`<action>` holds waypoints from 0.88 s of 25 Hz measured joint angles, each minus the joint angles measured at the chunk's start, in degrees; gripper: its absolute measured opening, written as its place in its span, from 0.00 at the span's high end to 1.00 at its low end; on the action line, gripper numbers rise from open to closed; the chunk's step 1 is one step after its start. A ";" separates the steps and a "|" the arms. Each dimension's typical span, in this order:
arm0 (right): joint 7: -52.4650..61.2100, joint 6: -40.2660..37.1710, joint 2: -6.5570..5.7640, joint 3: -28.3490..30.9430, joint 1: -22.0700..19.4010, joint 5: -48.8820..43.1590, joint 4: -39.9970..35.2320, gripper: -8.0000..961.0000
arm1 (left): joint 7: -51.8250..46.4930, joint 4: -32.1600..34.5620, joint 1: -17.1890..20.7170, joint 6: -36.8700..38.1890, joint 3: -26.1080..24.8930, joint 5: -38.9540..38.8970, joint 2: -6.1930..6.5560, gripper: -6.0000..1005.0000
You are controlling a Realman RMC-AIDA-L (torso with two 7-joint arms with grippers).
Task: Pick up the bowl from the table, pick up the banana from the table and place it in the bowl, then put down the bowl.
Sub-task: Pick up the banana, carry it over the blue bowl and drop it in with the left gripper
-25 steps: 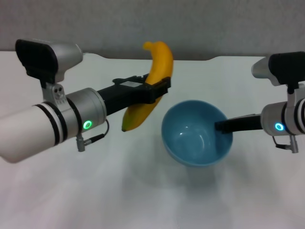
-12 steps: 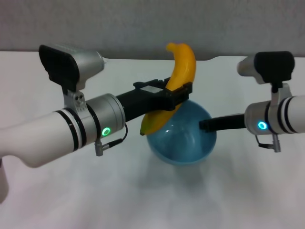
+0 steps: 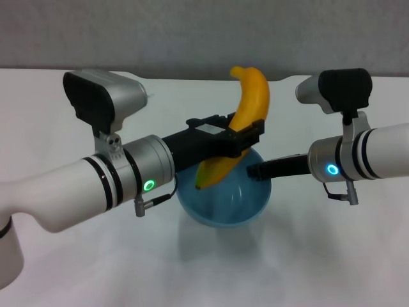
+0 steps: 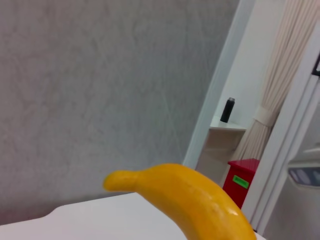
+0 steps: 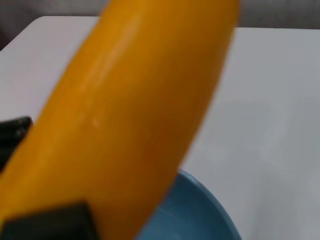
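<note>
Table point(image 3: 332, 256): a plain white top spreads under both arms, its back edge running along the wall.
Left arm: reaches in from the left at mid-height, a green ring lit on its wrist.
Right arm: comes in from the right, a blue-green ring lit on its wrist.
Bowl point(image 3: 223, 208): light blue, held off the table above its own shadow, directly beneath the banana; the right wrist view shows its rim point(image 5: 200, 210) just under the fruit.
Banana point(image 3: 239, 131): yellow-orange, standing nearly upright, its lower end hanging above the bowl and its top curving above the gripper; it fills the right wrist view point(image 5: 130, 115) and arcs across the left wrist view point(image 4: 190, 197).
Left gripper point(image 3: 246, 137): black fingers clamped around the banana's middle.
Right gripper point(image 3: 255, 171): black finger pinching the bowl's right rim, holding it aloft.
</note>
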 joint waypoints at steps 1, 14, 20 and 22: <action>0.00 -0.01 0.03 -0.03 0.03 0.01 0.00 0.96 | 0.36 0.00 0.00 -0.02 0.23 -0.07 0.01 0.36; 0.13 -0.22 -0.33 0.56 -0.34 0.11 -0.45 0.96 | 3.95 1.51 -0.13 0.20 2.15 -0.22 -0.17 0.33; 0.18 -0.52 -0.40 0.49 -0.04 0.04 -0.07 0.96 | 6.44 1.90 0.17 0.43 1.98 -3.89 -0.21 0.21; 0.19 -0.71 -0.40 0.56 -0.19 -0.08 -0.02 0.96 | 8.08 2.03 0.82 0.39 1.09 -6.86 -0.06 0.14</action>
